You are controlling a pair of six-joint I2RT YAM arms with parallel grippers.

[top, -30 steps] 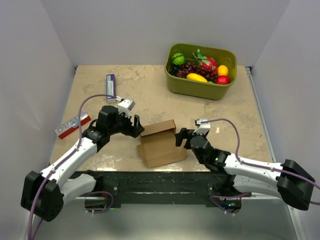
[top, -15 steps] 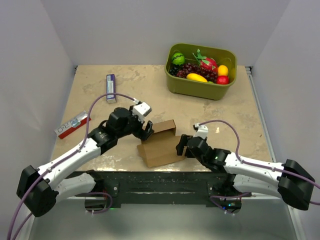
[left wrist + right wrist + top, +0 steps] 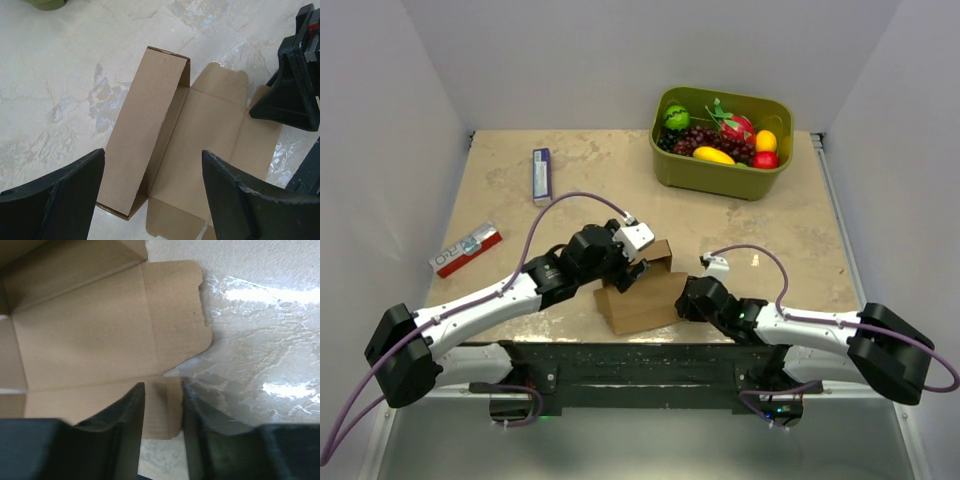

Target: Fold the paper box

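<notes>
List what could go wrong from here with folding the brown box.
The right gripper straddles a small tab of the paper box edge-on; squeezing may buckle it rather than fold it.
The left gripper hovers open above the raised side panel without holding it; the panel may fall flat.
Nothing pins the box, near the table's front edge; a push may slide it.

Bright, even light falls from above in the top view, which is sharp throughout; the arms and the green tub [image 3: 720, 178] cast only short, soft shadows on the worktop [image 3: 620, 170]. The right wrist view shows white glare patches on the glossy stone to the right, and the right jaws at its lower edge are dark and blurred. In the left wrist view the paper box [image 3: 145, 130] is crisp, with a soft shadow beneath its raised panel; the left jaws look slightly soft
</notes>
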